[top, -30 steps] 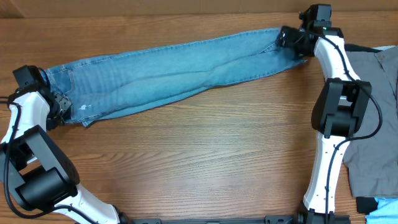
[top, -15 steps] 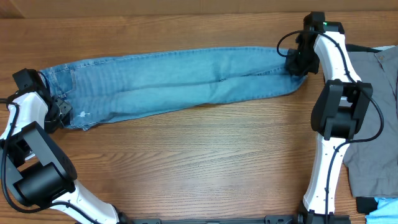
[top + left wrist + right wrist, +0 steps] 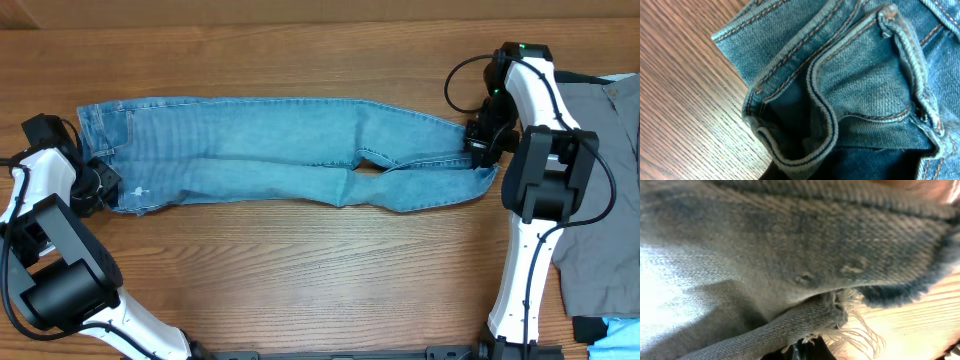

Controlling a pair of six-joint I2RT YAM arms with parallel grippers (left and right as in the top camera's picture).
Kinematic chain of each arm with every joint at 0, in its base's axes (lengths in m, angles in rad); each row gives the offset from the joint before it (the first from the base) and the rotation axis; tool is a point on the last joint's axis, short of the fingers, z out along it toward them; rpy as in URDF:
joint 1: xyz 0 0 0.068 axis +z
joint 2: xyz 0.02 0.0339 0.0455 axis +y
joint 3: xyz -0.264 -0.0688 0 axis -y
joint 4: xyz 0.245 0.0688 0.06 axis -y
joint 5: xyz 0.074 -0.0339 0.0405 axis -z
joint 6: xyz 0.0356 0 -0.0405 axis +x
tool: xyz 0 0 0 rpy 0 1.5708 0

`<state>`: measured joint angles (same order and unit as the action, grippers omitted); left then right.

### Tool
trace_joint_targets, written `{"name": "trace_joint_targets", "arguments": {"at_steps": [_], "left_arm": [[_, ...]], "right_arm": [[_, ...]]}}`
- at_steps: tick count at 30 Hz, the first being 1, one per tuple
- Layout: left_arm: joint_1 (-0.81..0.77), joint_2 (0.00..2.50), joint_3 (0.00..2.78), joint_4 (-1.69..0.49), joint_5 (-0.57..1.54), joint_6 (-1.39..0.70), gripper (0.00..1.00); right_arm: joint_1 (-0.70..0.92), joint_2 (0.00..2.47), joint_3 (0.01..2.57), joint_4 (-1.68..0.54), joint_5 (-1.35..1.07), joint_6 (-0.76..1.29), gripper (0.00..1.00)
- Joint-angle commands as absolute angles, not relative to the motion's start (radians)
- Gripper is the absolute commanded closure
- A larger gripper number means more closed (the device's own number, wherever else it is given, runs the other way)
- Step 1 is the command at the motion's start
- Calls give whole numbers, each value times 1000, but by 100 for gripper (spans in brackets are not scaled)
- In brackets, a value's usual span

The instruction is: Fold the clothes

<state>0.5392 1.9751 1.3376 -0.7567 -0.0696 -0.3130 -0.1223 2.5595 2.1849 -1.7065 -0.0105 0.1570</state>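
The clothes are a pair of light blue jeans (image 3: 270, 160) stretched flat across the wooden table, waistband at the left and frayed hems at the right. My left gripper (image 3: 103, 186) is shut on the waistband corner at the near left. In the left wrist view the folded waistband (image 3: 820, 100) runs down into the dark jaws at the bottom edge. My right gripper (image 3: 478, 143) is shut on the leg ends. The right wrist view shows the frayed hem (image 3: 840, 315) pinched just above the fingers; denim hides the fingertips in both wrist views.
Plain grey trousers (image 3: 600, 180) lie at the right edge of the table, behind the right arm. A bright blue item (image 3: 620, 335) peeks in at the bottom right corner. Bare wood (image 3: 300, 270) spans the front half of the table.
The right gripper closed on the hems and pulled them toward the front. The jeans swung from a slant to lying straight across the table. The left gripper finished closing and stayed in place.
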Motion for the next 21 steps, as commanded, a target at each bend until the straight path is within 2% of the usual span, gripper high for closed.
{"name": "trace_joint_targets", "arguments": {"at_steps": [1,12,13,15,21], "left_arm": [[529,1949,1327,-755,24,-238,96],[529,1881,1406,-723,99,-236,96],[529,1874,1428,-730,103,-236,96],[529,1868,1468,-761,106,-240,96],[529,1867,1486,-841,143,-258,96]], "right_arm": [[-131,2619,2148,-1673,-30,173,96],[-154,2459,2283,-1610,-89,244,94],[-159,2459,2308,-1610,-89,244,92],[-164,2459,2339,-1610,-99,243,82],[-174,2448,2347,-1655,-100,241,80]]}}
